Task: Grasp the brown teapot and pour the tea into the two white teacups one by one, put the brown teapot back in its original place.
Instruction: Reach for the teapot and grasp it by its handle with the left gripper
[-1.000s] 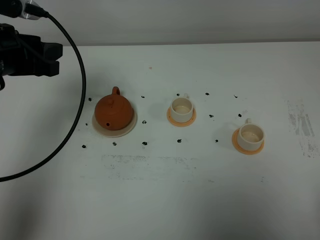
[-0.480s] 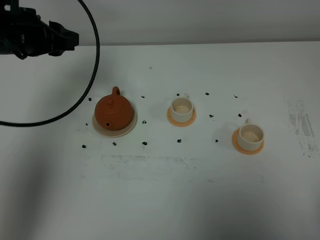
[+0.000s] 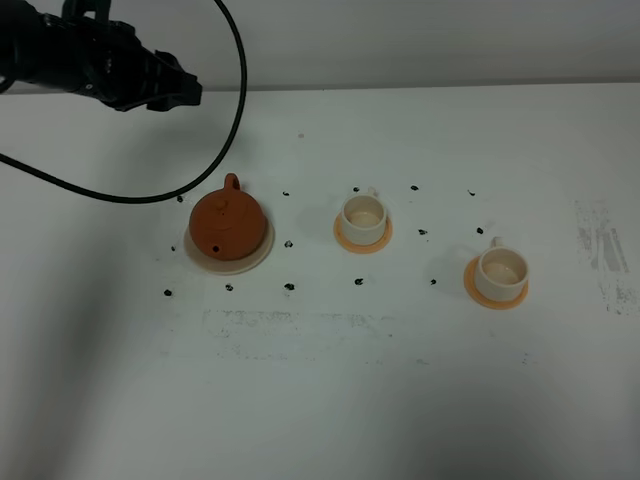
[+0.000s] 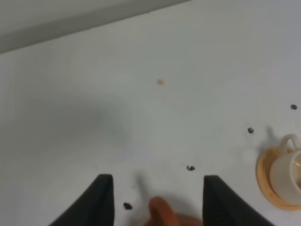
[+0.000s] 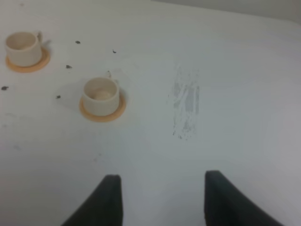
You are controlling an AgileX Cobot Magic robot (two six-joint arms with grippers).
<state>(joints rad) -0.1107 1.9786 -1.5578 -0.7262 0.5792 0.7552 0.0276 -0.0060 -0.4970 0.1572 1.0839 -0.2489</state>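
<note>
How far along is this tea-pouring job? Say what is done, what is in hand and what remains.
Done: nothing; the brown teapot sits on its saucer, and the middle teacup and right-hand teacup look pale inside. In hand: the left gripper, open, hovers beyond the teapot's handle. Left: grasp, pour into each cup, set the teapot back.

The teapot [image 3: 228, 222] looks like unglazed orange-brown clay, matt and smooth. The middle cup [image 3: 364, 214] and the right cup [image 3: 501, 271] look like smooth cream ceramic. The saucer [image 3: 229, 268] is matt cream. The table [image 3: 320, 400] is smooth matt white, with a rough grey scuffed patch [image 3: 600, 250].
</note>
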